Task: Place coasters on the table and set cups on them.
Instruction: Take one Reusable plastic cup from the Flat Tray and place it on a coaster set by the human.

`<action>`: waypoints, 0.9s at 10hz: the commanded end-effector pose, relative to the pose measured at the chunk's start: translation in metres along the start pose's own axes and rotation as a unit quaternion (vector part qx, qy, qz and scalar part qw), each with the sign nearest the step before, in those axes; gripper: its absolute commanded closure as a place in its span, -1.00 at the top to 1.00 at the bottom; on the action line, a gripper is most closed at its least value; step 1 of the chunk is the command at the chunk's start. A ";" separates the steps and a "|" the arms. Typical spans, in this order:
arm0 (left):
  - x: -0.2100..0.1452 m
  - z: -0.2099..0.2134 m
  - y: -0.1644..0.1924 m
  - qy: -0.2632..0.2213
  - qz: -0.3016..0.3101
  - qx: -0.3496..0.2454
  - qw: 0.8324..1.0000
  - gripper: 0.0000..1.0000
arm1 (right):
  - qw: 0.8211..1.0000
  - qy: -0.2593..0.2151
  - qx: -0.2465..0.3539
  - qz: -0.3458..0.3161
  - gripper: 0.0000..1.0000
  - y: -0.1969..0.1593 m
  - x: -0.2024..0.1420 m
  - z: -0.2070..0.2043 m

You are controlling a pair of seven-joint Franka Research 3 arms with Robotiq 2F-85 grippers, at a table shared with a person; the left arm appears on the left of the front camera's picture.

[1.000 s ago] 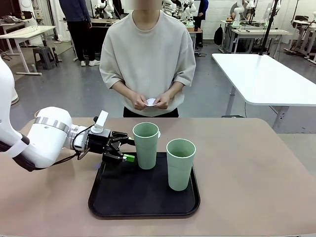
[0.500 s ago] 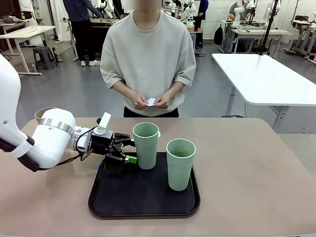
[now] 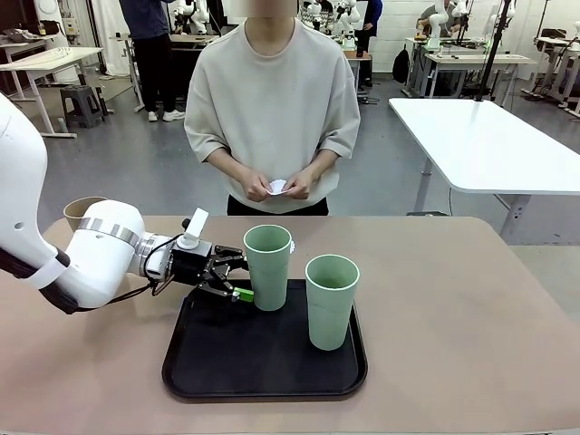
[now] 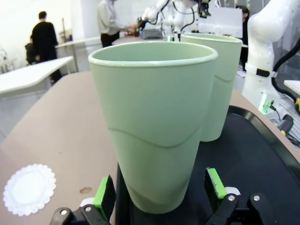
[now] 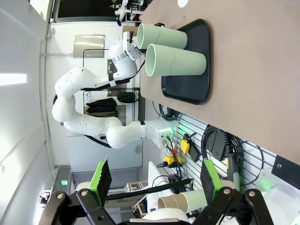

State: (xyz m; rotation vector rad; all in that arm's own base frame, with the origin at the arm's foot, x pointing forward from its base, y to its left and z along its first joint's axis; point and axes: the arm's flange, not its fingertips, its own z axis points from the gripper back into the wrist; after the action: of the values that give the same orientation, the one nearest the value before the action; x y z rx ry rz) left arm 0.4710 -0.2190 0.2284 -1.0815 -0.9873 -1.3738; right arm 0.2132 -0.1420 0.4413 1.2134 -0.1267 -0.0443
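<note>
Mint cup [image 3: 268, 265] upright, mouth up | left pincer [image 3: 238, 278] spread at its base

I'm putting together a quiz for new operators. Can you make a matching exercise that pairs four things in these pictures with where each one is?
Things:
1. tan-brown tapered tumbler
2. farther pale mint green tumbler
3. nearer pale mint green tumbler
4. white lacy paper coaster seen in the front view

Places:
A. in the person's hands
B. on the black tray, with no gripper at it
C. on the beige table, behind the left arm
D. on the tray, between the open left gripper's fingers

Pairs: 1-C, 2-D, 3-B, 4-A
</note>
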 end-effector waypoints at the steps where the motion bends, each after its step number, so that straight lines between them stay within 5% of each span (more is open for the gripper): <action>1: 0.000 -0.005 0.007 -0.004 -0.022 -0.009 1.000 1.00 | 1.000 0.000 0.006 0.002 1.00 0.000 0.000 0.001; 9: 0.006 -0.037 0.009 -0.003 -0.025 -0.040 0.999 1.00 | 1.000 0.000 0.006 0.002 1.00 0.000 0.000 0.001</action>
State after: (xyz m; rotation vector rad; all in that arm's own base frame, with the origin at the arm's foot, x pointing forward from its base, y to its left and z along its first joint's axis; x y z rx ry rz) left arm 0.4744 -0.2524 0.2273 -1.1185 -0.9821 -1.4273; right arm 0.2132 -0.1420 0.4413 1.2134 -0.1267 -0.0443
